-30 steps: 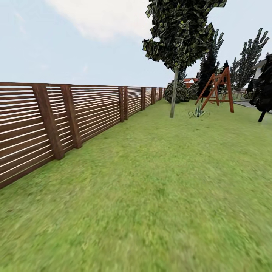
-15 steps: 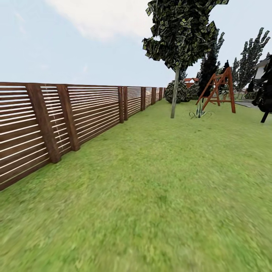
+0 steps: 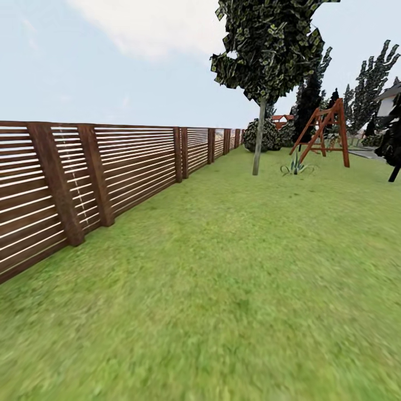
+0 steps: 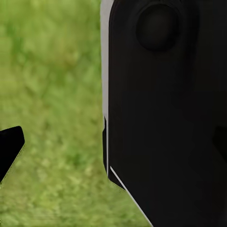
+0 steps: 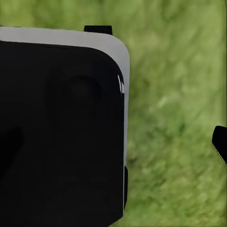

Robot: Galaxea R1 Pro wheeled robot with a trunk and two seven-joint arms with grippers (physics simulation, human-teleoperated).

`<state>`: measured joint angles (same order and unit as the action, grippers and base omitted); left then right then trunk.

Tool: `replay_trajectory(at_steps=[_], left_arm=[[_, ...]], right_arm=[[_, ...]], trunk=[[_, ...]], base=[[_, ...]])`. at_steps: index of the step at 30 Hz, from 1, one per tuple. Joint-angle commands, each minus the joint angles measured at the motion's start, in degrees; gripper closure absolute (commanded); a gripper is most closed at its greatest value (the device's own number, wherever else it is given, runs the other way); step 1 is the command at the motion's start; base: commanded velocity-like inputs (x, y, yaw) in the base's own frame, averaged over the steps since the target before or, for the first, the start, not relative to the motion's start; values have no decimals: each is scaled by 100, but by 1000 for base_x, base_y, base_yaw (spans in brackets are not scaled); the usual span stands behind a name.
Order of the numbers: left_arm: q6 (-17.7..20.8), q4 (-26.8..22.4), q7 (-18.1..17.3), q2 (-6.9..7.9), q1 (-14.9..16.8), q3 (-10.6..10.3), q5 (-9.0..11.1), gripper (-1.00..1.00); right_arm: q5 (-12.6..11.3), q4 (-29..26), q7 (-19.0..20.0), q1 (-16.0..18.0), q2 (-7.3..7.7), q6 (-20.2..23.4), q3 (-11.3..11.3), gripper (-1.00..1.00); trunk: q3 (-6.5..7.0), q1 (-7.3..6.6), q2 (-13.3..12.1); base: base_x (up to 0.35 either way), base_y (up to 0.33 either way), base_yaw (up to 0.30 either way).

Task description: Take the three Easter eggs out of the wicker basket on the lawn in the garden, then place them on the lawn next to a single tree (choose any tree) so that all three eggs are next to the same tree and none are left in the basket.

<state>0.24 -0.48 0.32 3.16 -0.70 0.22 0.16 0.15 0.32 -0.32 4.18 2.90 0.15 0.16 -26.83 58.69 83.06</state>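
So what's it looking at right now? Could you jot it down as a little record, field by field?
setting: garden lawn, green and mottled
left side: brown slatted wooden fence running into the distance
ahead: tall tree with a slender pale trunk and dark crown
near the tree: small spiky plant and a red-brown wooden swing frame
far back: round bush, darker trees, a red roof
wrist views: dark robot body parts over blurred grass
grippers: open or shut cannot be told

1. Head view: faces forward along the lawn, fence at left, tree far ahead.
2. Both wrist views: aimed down, close over grass, dark robot housing near the lens.
3. Shared: lawn only.
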Motion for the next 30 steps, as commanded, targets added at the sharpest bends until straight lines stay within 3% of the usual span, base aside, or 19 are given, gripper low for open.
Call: replay_trajectory(at_steps=[1, 30], left_arm=[[2, -5, 3, 0, -1, 1, 2, -100], [2, -5, 3, -9, -1, 4, 2, -100]], right_arm=[[2, 3, -3, 4, 0, 2, 2, -100], [-6, 12, -3, 4, 0, 28, 2, -100]], trunk=[[-4, 3, 2], [-4, 3, 2]], base=[[330, 0, 0], [330, 0, 0]])
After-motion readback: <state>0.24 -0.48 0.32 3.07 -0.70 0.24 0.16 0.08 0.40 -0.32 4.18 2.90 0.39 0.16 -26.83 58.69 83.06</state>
